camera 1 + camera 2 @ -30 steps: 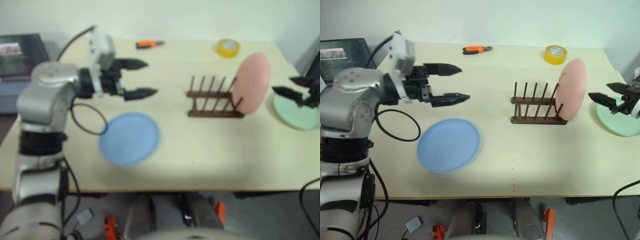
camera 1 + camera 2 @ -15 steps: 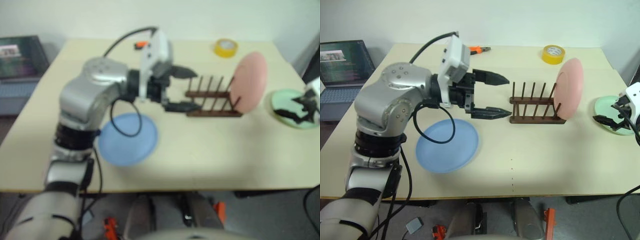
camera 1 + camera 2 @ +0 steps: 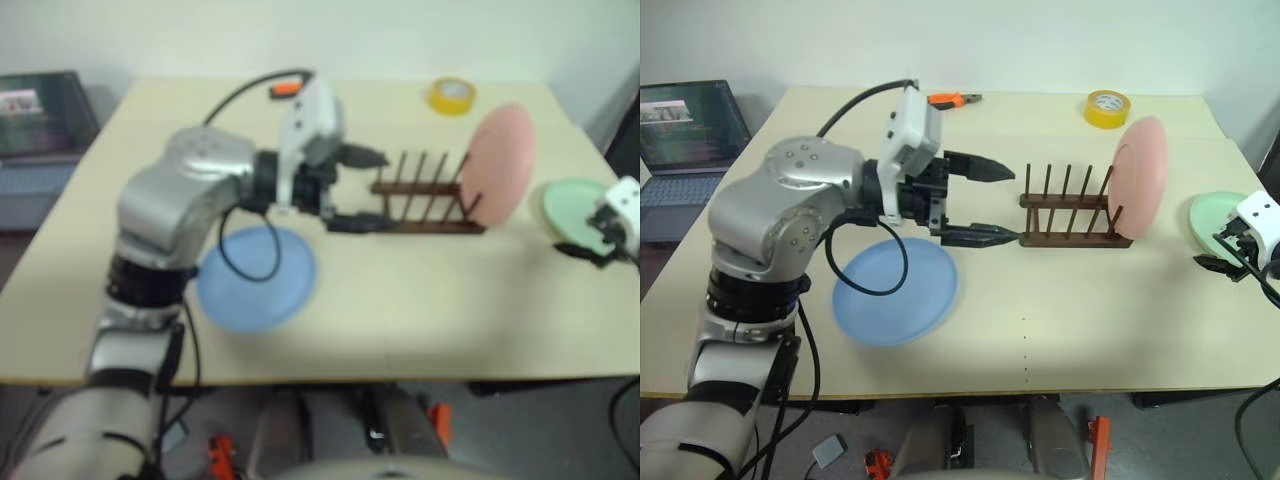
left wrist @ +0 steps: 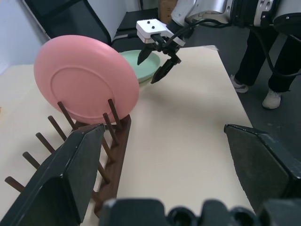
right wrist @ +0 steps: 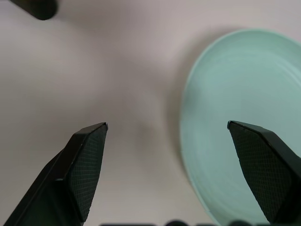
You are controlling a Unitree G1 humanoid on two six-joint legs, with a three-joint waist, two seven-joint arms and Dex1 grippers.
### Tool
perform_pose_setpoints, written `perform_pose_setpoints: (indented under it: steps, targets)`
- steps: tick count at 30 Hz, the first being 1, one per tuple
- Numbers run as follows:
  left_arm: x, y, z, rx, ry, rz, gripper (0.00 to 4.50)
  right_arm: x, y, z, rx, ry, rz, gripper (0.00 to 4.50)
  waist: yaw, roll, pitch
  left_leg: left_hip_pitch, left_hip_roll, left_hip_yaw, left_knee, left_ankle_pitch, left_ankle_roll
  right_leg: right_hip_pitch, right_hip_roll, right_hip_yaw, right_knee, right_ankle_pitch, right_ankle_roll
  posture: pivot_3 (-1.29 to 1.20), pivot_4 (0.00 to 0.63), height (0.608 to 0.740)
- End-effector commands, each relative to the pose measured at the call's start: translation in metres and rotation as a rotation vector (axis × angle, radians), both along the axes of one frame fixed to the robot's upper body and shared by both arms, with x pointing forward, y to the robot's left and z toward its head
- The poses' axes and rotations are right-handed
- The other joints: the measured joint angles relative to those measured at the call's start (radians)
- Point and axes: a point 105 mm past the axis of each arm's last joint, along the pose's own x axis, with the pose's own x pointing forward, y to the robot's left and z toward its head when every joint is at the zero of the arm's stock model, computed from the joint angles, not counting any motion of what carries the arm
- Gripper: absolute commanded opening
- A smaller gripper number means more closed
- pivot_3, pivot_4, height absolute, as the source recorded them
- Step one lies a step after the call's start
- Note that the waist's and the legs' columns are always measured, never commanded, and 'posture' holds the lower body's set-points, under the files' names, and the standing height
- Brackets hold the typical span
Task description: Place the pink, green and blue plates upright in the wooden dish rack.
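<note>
Even, bright indoor light, soft faint shadows on the table (image 3: 1090, 330) — left eye view blurred, others sharper

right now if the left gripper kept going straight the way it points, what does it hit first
Most likely the wooden dish rack: the open left gripper points at its near end, with the pink plate standing at the far end.

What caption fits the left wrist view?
Open left gripper faces the wooden rack holding the upright pink plate; beyond it, the open right gripper hovers by the green plate.
</note>
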Motion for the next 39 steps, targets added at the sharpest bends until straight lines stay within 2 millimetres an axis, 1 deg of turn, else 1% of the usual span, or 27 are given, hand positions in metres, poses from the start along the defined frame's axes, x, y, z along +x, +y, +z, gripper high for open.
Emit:
perform_pose_setpoints:
  steps: [1, 4, 8, 14, 20, 23, 27, 29, 31, 34, 39]
  targets:
    - [-0.005, 0.0, 0.008, -0.019, -0.033, -0.007, 4.5, -0.008, -0.006, 0.01, -0.069, 0.001, 0.061, 4.46, 0.002, 0.0, 0.0, 0.0, 0.0, 0.0, 0.0, 0.0, 0.0, 0.0, 0.0, 0.0, 0.0, 0.0, 0.0, 0.0, 0.15, 0.74]
    - [-0.006, -0.001, 0.007, -0.021, -0.028, -0.007, 4.5, -0.01, -0.005, 0.011, -0.095, -0.005, 0.102, 4.46, -0.001, 0.0, 0.0, 0.0, 0.0, 0.0, 0.0, 0.0, 0.0, 0.0, 0.0, 0.0, 0.0, 0.0, 0.0, 0.0, 0.15, 0.74]
    - [-0.006, -0.003, 0.006, -0.024, -0.018, -0.007, 4.5, -0.013, -0.012, 0.007, -0.192, 0.01, 0.139, 4.46, 0.0, 0.0, 0.0, 0.001, 0.0, 0.0, 0.0, 0.0, 0.0, 0.001, 0.0, 0.0, 0.001, 0.0, 0.0, 0.0, 0.15, 0.74]
    - [-0.006, -0.001, 0.005, -0.024, -0.013, -0.002, 4.5, -0.015, -0.014, 0.005, -0.176, 0.03, 0.131, 4.46, -0.001, 0.0, 0.0, 0.001, 0.0, 0.001, 0.0, 0.0, 0.0, 0.001, 0.0, 0.001, 0.001, 0.0, 0.0, 0.0, 0.15, 0.74]
    - [-0.005, 0.0, 0.004, -0.021, -0.011, 0.004, 4.5, -0.022, -0.014, 0.006, -0.178, 0.02, 0.179, 4.46, 0.0, 0.0, 0.0, 0.002, 0.0, 0.001, 0.0, 0.0, 0.0, 0.001, 0.0, 0.001, 0.001, 0.0, 0.0, 0.0, 0.15, 0.74]
    - [-0.005, 0.0, 0.003, -0.021, -0.01, 0.004, 4.5, -0.023, -0.009, 0.013, -0.139, -0.008, 0.215, 4.46, 0.0, 0.0, 0.0, 0.003, 0.0, 0.001, 0.0, 0.0, 0.0, 0.001, 0.0, 0.002, 0.001, 0.0, 0.0, 0.0, 0.15, 0.74]
    - [-0.004, 0.0, 0.003, -0.021, -0.009, 0.004, 4.5, -0.019, -0.002, 0.039, -0.071, -0.075, 0.23, 4.46, 0.0, 0.0, 0.0, 0.003, 0.0, 0.001, 0.0, 0.0, 0.0, 0.002, 0.0, 0.002, 0.001, 0.0, 0.0, 0.0, 0.15, 0.74]
    - [-0.004, -0.001, 0.003, -0.02, -0.008, 0.004, 4.5, -0.017, -0.004, 0.052, -0.058, -0.096, 0.211, 4.46, -0.001, 0.001, 0.0, 0.004, 0.0, 0.001, 0.0, 0.0, 0.0, 0.002, 0.0, 0.003, 0.002, 0.0, 0.0, 0.0, 0.15, 0.74]
    - [-0.003, -0.001, 0.003, -0.021, -0.008, 0.004, 4.5, -0.015, -0.007, 0.061, -0.051, -0.11, 0.191, 4.46, -0.001, 0.001, 0.0, 0.005, 0.0, 0.001, 0.0, 0.0, 0.0, 0.002, 0.0, 0.004, 0.002, 0.001, 0.0, 0.0, 0.15, 0.74]
    - [-0.003, -0.002, 0.003, -0.022, -0.009, 0.002, 4.5, -0.014, -0.013, 0.062, -0.059, -0.075, 0.16, 4.46, -0.001, 0.001, 0.0, 0.006, 0.0, 0.001, 0.0, 0.0, 0.0, 0.002, 0.0, 0.004, 0.002, 0.001, 0.0, 0.0, 0.15, 0.74]
    - [-0.004, -0.003, 0.002, -0.023, -0.007, 0.002, 4.5, -0.016, -0.014, 0.054, -0.048, 0.033, 0.16, 4.46, 0.001, 0.001, 0.0, 0.006, 0.0, 0.002, -0.001, 0.0, 0.0, 0.002, 0.0, 0.005, 0.001, 0.001, 0.0, 0.0, 0.15, 0.74]
